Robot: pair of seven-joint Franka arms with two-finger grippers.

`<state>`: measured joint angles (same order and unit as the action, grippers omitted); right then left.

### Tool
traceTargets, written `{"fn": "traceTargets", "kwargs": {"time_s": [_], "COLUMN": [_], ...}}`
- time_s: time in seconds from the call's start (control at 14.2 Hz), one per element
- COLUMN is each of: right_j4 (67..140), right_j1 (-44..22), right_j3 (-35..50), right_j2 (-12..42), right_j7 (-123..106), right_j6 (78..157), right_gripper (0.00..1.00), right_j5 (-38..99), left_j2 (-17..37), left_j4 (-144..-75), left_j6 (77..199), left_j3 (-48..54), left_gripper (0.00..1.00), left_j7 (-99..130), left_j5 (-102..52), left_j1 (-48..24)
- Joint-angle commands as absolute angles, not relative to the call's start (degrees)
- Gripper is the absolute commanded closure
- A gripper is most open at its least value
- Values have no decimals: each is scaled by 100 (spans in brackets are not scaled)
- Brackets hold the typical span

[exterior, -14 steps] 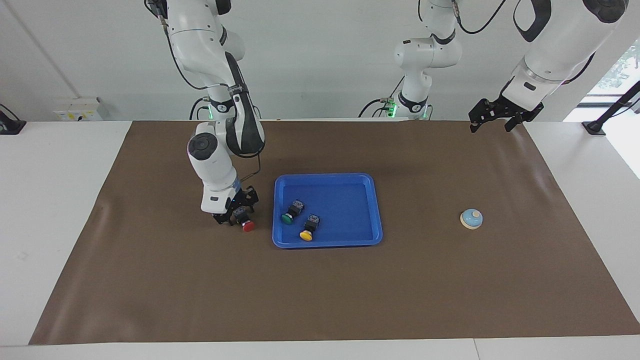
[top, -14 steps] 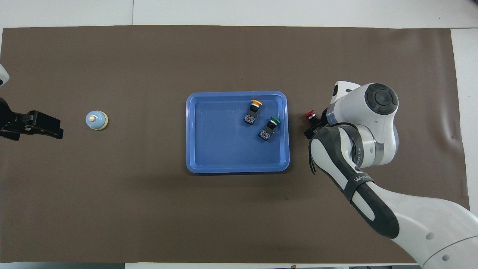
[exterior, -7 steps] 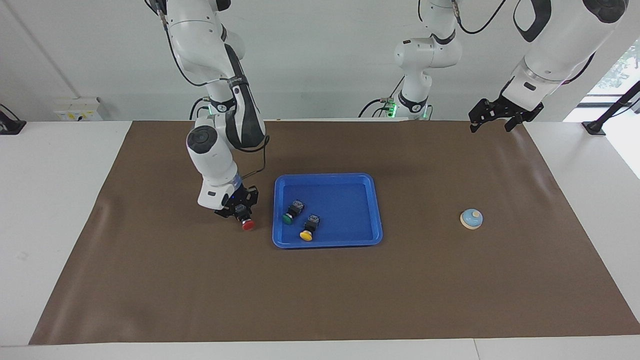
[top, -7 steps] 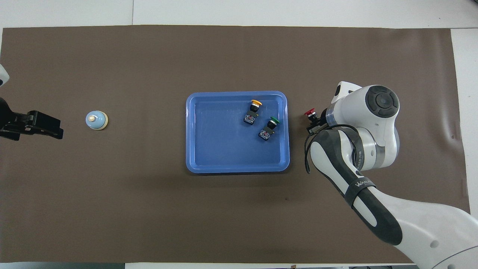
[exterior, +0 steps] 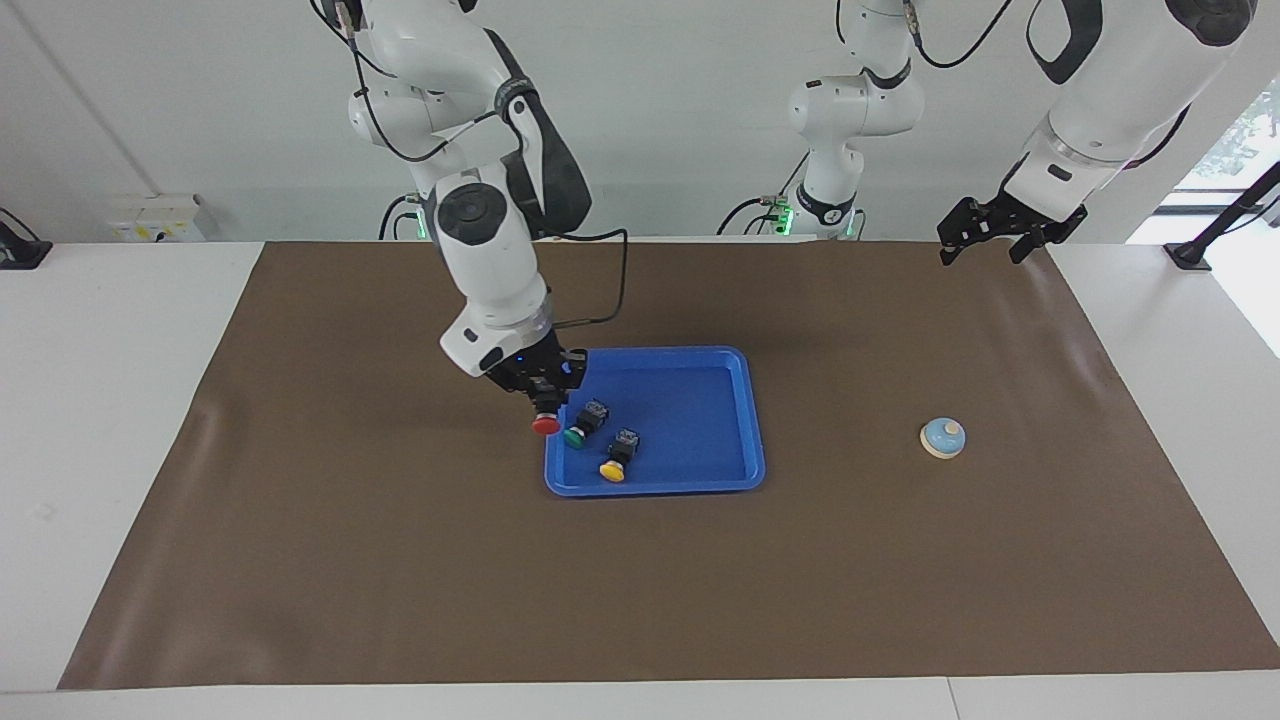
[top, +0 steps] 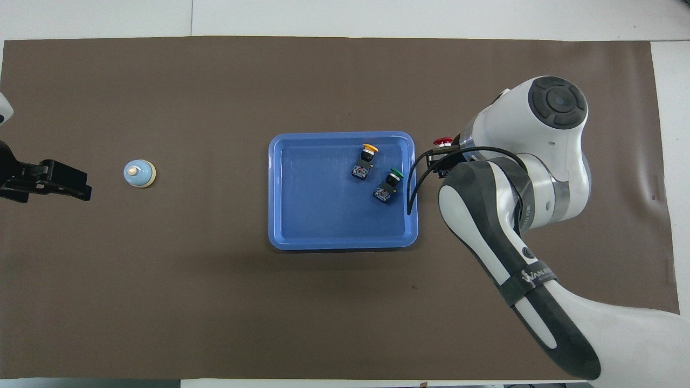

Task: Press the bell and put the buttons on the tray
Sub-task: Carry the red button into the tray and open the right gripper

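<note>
Lifted off the brown mat and carried toward the tray since a second ago: red button [exterior: 546, 421], now in the air at the tray's rim on the right arm's end, clamped sideways in the right gripper [exterior: 545, 392]. Lying inside the blue tray [exterior: 735, 478], near that same end: green button [exterior: 583, 427] and yellow button [exterior: 618, 456], side by side, apart. Sitting on the mat toward the left arm's end, well apart from the tray: bell [exterior: 943, 438]. Waiting raised over the mat's edge with fingers spread: left gripper [exterior: 983, 240]
</note>
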<state>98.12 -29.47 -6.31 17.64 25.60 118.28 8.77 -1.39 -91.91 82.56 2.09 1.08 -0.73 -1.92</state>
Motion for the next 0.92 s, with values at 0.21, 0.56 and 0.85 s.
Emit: {"fn": "traceTargets", "kwargs": {"time_s": [0.21, 0.56, 0.85], "right_j4": [8754, 8912, 8807], "right_j1": [-3690, -3832, -3771], "right_j3": [-615, -615, -668], "right_j2": [3005, 3041, 2997], "right_j7": [3963, 4034, 4034], "right_j6": [12355, 12508, 11998], "right_gripper": [100, 0, 0], "right_j5": [1318, 1292, 1021], "left_j2": [-246, -246, -246], "left_j4": [-9255, -9255, -9255], "left_j6": [8191, 8191, 8191], "left_j3": [202, 202, 202], "left_gripper": [0, 0, 0], "left_j7": [158, 167, 158], "left_j5": [-35, -35, -35], "left_j1": [-193, -193, -193]}}
